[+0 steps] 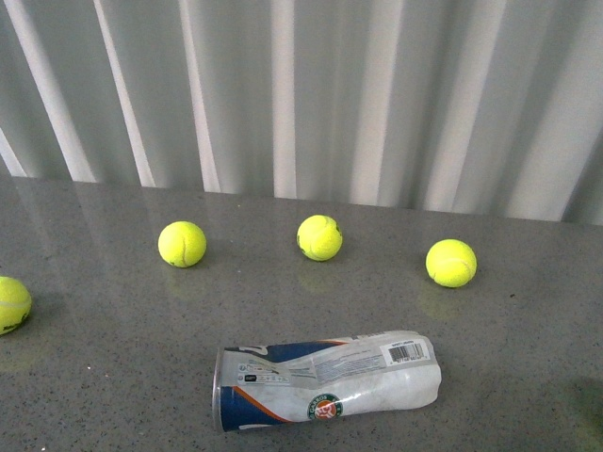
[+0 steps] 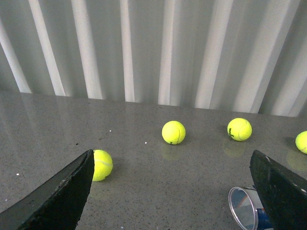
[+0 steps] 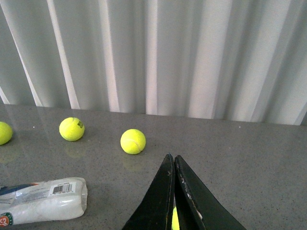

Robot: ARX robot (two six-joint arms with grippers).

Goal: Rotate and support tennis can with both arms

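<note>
The tennis can (image 1: pixel 330 379) lies on its side on the grey table, near the front edge, with its open mouth to the left and its barcode end to the right. Neither arm shows in the front view. My left gripper (image 2: pixel 171 153) is open, and the can's open rim (image 2: pixel 243 209) lies just inside its right finger (image 2: pixel 280 191). My right gripper (image 3: pixel 173 157) is shut, its fingers pressed together, to the right of the can's closed end (image 3: pixel 45 199) and apart from it. A sliver of yellow-green shows low between those fingers.
Three tennis balls (image 1: pixel 182 244) (image 1: pixel 319 237) (image 1: pixel 451 263) stand in a row behind the can, and another ball (image 1: pixel 11 304) sits at the left edge. One ball (image 2: pixel 101 165) lies beside my left finger. A white pleated curtain (image 1: pixel 311 94) closes off the table's far side.
</note>
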